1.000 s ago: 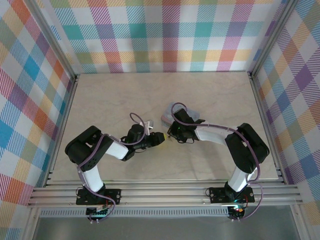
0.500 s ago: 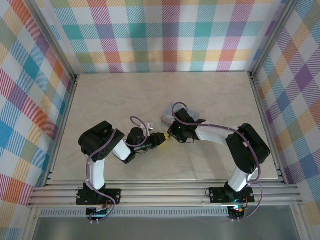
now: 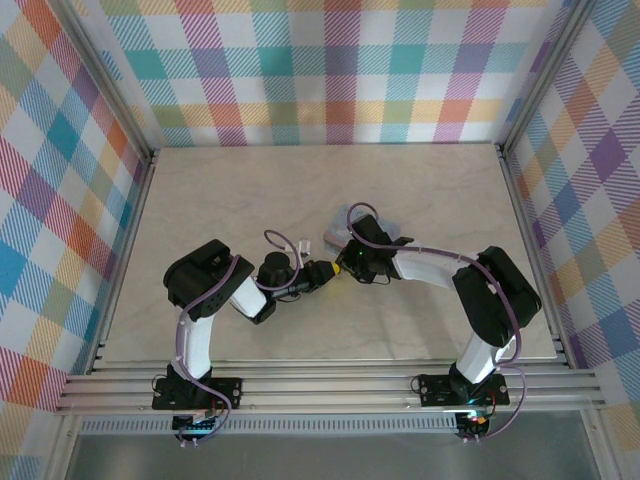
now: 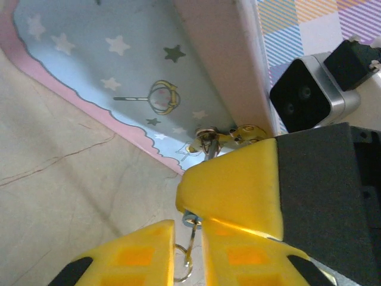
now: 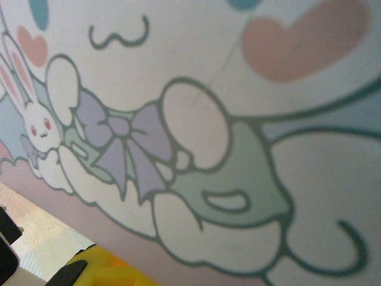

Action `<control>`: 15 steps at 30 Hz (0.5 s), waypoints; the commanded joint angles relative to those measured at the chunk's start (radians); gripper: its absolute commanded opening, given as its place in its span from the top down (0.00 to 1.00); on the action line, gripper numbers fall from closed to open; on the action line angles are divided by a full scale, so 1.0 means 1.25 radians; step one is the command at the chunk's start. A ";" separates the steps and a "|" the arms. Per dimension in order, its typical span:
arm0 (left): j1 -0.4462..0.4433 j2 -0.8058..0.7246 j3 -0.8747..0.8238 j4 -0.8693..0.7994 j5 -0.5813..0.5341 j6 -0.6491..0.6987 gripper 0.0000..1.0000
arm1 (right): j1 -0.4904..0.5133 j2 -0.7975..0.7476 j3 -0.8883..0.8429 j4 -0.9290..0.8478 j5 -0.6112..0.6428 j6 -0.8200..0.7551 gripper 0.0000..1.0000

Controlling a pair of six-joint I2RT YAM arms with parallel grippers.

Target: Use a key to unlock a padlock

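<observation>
The pale blue cartoon box (image 4: 119,71) lies mid-table, with a gold hasp (image 4: 241,134) at its edge. A thin metal shackle (image 4: 208,138) hangs from that hasp. The padlock (image 4: 190,219) shows as a small blue corner under my right gripper's yellow finger (image 4: 232,185), which is clamped over it. The thin grey key (image 4: 193,237) points up into that corner, its ring (image 4: 181,265) dangling below. My left gripper (image 4: 189,250) straddles the key with a narrow gap on each side. From above, the left gripper (image 3: 322,270) meets the right gripper (image 3: 345,262) tip to tip.
The box (image 3: 390,232) sits just behind both grippers, and its printed lid (image 5: 238,89) is close under the right wrist. The right wrist's camera housing (image 4: 303,95) hangs beside the hasp. Open marble tabletop (image 3: 250,190) lies to the left and behind.
My left arm has swung its elbow rightward and pushed the gripper up against the right gripper. The left jaws have narrowed round the key. The right arm has stayed put.
</observation>
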 commanded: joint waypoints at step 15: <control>-0.018 0.000 0.015 0.048 -0.024 0.023 0.96 | -0.009 -0.005 -0.009 0.014 -0.090 0.052 1.00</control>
